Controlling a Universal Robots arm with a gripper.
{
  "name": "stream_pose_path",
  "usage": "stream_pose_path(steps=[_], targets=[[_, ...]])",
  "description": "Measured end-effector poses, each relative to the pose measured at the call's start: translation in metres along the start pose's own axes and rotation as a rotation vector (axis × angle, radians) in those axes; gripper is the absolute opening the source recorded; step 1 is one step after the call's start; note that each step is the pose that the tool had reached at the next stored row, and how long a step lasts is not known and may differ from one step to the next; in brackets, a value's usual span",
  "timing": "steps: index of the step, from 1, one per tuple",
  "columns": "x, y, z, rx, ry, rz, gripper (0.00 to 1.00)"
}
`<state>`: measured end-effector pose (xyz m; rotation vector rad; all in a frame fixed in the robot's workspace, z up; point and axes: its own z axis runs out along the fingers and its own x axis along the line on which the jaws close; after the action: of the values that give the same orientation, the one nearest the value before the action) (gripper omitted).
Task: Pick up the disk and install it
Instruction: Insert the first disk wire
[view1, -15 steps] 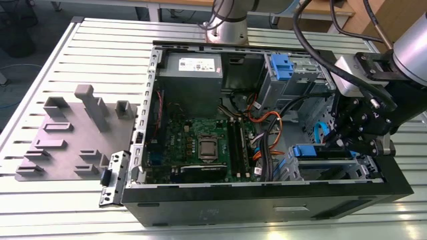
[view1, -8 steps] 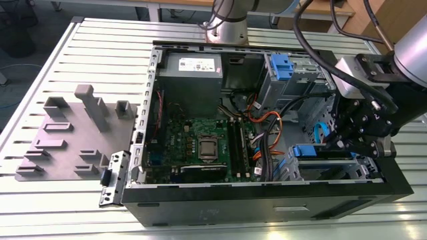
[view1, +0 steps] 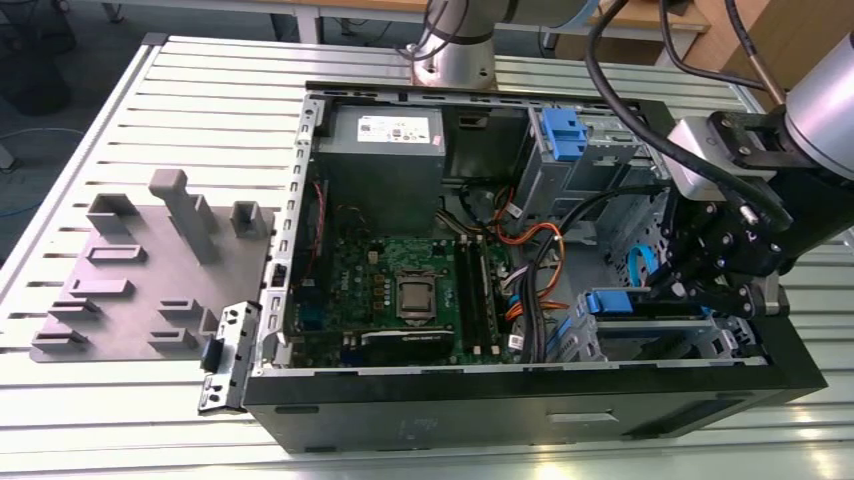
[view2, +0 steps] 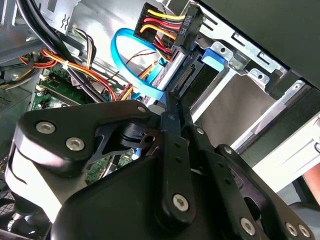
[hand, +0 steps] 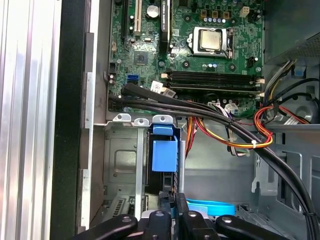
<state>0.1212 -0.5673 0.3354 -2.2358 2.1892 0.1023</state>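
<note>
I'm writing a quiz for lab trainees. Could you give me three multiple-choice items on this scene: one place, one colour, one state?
1. In the exterior view, the gripper is at the computer case's: A left end; B middle; C right end.
2. The tab on the disk is: A blue; B red; C green.
3. The case is: A sealed; B open; C standing upright.

C: it hangs by the right-hand bay.
A: the tab is blue in the first wrist view.
B: the motherboard lies bare.

one disk (hand: 164, 156), one gripper (view1: 710, 290)
</note>
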Motion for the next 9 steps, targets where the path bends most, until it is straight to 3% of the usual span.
stream_pose_path(steps=[9], targets=[[-0.0001, 0.0003, -0.0014, 0.0, -0.0011, 0.0, 0.16]])
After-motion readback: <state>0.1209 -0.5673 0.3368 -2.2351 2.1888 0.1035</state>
